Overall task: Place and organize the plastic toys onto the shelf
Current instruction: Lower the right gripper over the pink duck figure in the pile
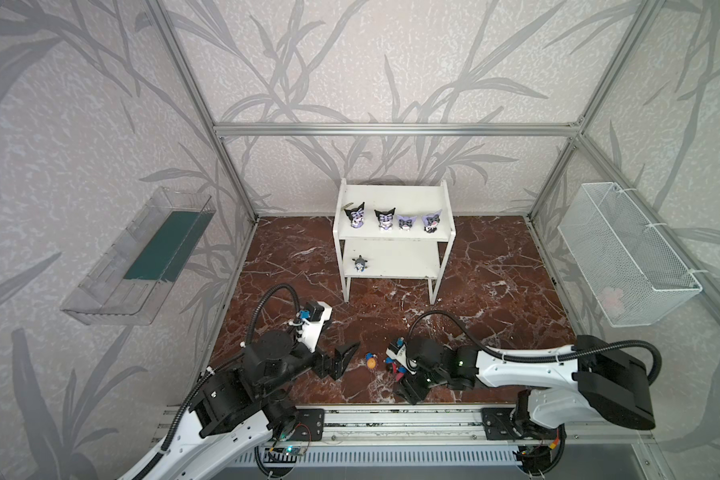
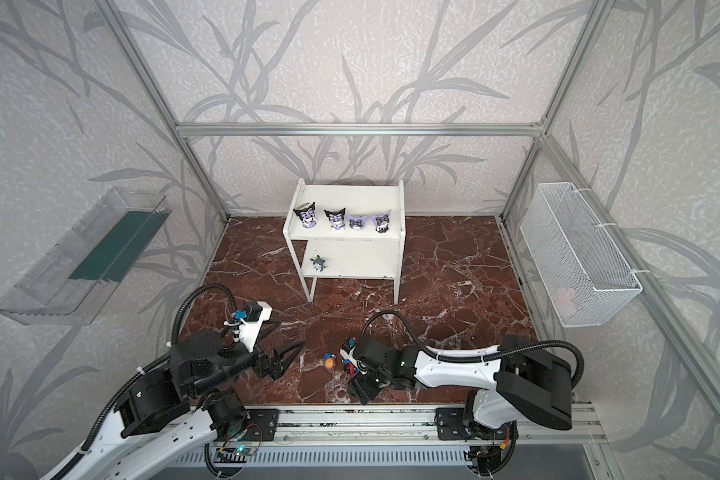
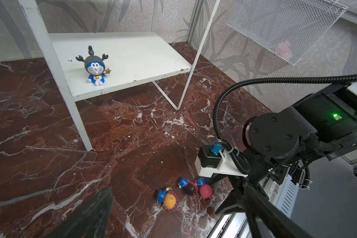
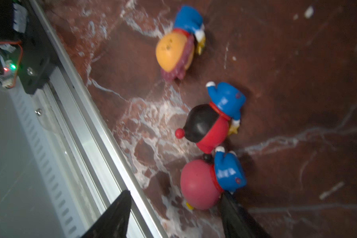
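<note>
Right gripper (image 4: 173,214) jaws apart, empty. Pink toy (image 4: 196,185) just ahead, off-centre toward one finger. Centre on head before closing; black-red toy (image 4: 204,125) touches it beyond.

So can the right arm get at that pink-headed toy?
Probably yes: its open jaws are right at the pink-headed toy, with nothing between, though the black-and-red toy touches it.

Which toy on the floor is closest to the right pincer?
The pink-headed toy, beside the right pincer; the orange-headed toy and the black-red toy lie farther off.
</note>
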`<state>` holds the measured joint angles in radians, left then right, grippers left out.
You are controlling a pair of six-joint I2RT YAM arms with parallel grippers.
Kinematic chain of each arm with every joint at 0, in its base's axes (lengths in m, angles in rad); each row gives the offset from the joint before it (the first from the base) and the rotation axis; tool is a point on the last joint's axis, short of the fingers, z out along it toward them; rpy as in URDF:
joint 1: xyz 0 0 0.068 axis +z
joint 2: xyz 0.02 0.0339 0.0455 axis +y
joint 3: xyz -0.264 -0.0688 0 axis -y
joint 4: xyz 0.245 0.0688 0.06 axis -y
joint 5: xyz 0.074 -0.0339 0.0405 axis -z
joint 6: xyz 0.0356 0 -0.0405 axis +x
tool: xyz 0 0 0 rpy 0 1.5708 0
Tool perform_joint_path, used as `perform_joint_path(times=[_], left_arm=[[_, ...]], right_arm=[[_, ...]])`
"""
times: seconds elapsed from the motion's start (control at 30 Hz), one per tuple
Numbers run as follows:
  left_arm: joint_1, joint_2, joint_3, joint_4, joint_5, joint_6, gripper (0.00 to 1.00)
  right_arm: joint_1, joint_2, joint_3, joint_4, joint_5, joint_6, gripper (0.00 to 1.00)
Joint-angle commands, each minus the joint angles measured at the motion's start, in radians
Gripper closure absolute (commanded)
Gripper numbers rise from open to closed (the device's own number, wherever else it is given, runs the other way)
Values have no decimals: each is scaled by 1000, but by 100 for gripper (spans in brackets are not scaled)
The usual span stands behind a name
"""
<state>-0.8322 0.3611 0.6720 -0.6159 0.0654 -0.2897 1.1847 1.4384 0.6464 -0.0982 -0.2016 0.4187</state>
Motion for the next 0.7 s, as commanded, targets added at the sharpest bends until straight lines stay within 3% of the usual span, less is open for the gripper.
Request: perform_joint_path(times=[0.0, 0.3, 0.67], left_arm=[[-5, -11, -3, 5, 1, 4, 0], [-5, -13, -5, 9, 1, 6, 0], [-6, -11, -7, 9, 1, 4, 0]], right_arm=[[-5, 32, 53, 28, 11, -47, 32], [2, 39, 19, 10, 74, -75, 32], [75, 89, 34, -24, 243, -74, 41]])
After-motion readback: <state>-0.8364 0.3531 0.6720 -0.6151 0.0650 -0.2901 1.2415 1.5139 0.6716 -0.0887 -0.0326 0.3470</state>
